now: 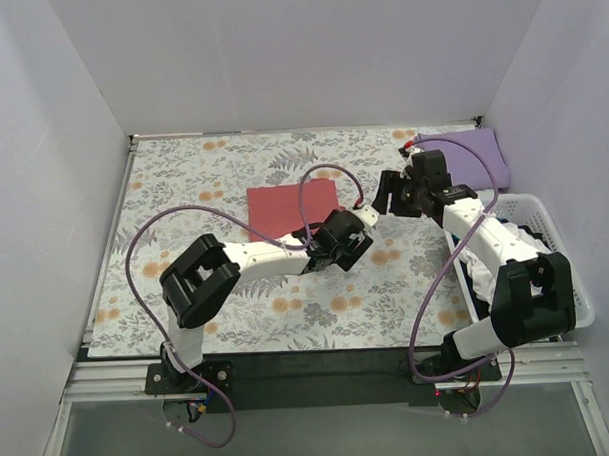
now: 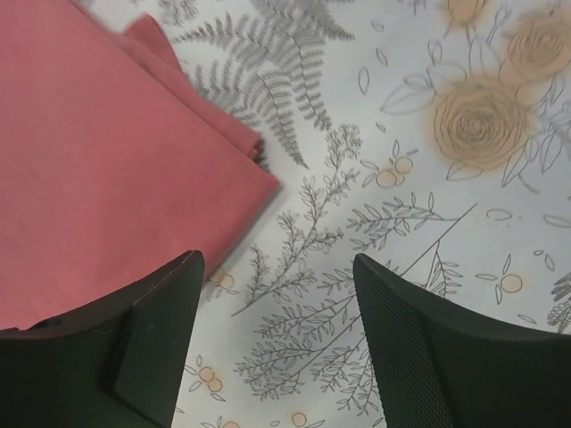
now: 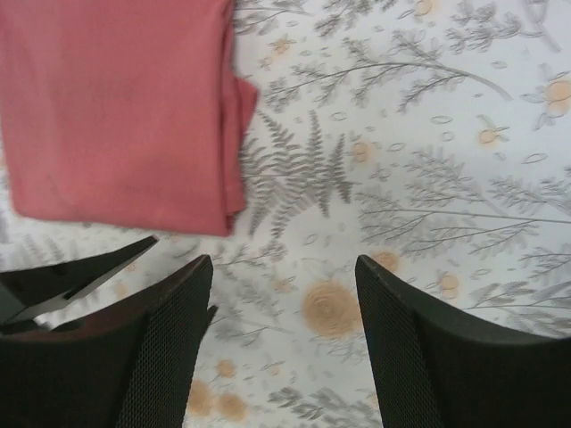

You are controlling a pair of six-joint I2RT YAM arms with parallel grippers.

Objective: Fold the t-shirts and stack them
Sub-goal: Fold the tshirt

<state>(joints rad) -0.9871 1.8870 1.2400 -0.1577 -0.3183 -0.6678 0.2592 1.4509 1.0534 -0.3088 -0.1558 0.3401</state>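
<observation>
state: left end effector (image 2: 277, 343) and right end effector (image 3: 284, 343) both stood apart, empty
risk: a jaw could have snagged and unfolded the salmon-red folded cloth t-shirt (image 2: 98, 160)

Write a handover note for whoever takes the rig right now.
Left gripper: open, empty, over the table cloth beside the red tee.
Right gripper: open, empty, also near that tee.
Red tee: folded, flat mid-table.
Purple tee: folded, far right corner, apart from the red one.
Done: two tees folded.
Left: stack them. More clothes sit in the basket, probably to fold too.
</observation>
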